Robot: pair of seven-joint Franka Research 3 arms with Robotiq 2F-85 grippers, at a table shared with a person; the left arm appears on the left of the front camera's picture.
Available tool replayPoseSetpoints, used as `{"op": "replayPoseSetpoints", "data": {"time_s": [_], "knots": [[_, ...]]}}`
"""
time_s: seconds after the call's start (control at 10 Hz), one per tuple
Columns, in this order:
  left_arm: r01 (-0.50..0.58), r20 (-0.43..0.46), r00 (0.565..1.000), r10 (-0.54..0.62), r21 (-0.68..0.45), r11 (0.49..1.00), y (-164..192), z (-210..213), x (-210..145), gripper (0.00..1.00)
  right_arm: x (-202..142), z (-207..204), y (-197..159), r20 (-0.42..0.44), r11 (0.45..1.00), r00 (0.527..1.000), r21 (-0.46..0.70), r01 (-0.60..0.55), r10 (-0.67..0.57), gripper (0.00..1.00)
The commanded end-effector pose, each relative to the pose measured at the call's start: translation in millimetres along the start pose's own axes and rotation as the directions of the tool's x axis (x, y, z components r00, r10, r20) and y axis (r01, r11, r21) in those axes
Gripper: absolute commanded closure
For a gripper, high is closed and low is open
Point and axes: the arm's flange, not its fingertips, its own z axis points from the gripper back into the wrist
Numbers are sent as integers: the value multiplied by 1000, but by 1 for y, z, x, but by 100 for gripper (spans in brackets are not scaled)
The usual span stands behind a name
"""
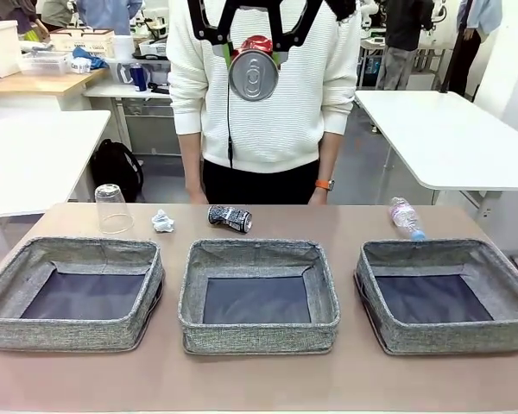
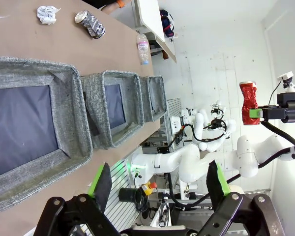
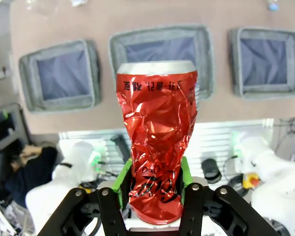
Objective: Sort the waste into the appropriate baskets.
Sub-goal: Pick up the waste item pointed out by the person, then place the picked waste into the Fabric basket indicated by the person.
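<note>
Red crushed can point(image 3: 157, 142), one, clamped on its side between the green pads point(image 3: 123, 183) of my right gripper point(image 3: 155, 179), high above the table point(image 1: 268, 379). From the front it hangs before a person's white sweater point(image 1: 268, 129).

My left gripper point(image 2: 160, 183) is released, jaws spread wide, off the near table edge.

Three grey baskets sit in one row on the table: left basket point(image 1: 69, 332), middle basket point(image 1: 257, 336), right basket point(image 1: 449, 341). The dark bottoms of all three are showing.

Four waste items are on the table behind the row:
- one clear plastic cup point(image 1: 113, 209), upside down behind the left basket
- one white paper wad point(image 1: 162, 222) near it
- one black-and-white can point(image 1: 230, 218) on its side behind the middle basket
- one clear bottle point(image 1: 406, 217), blue cap, on its side behind the right basket

That makes two cans counted, one held and one lying.
</note>
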Motion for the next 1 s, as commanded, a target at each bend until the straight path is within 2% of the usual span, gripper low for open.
{"op": "replayPoseSetpoints", "data": {"time_s": [0.0, 0.9], "knots": [[21, 4, 1000, -21, -19, 1000, -1, 0, 0, 0, -2, -1, -2, -4, 1000, 1000, 9, -1, 1, 57], [21, 4, 1000, -21, -19, 1000, -1, 0, 0, 0, -2, -1, -2, -4, 1000, 1000, 9, -1, 1, 57]]}}
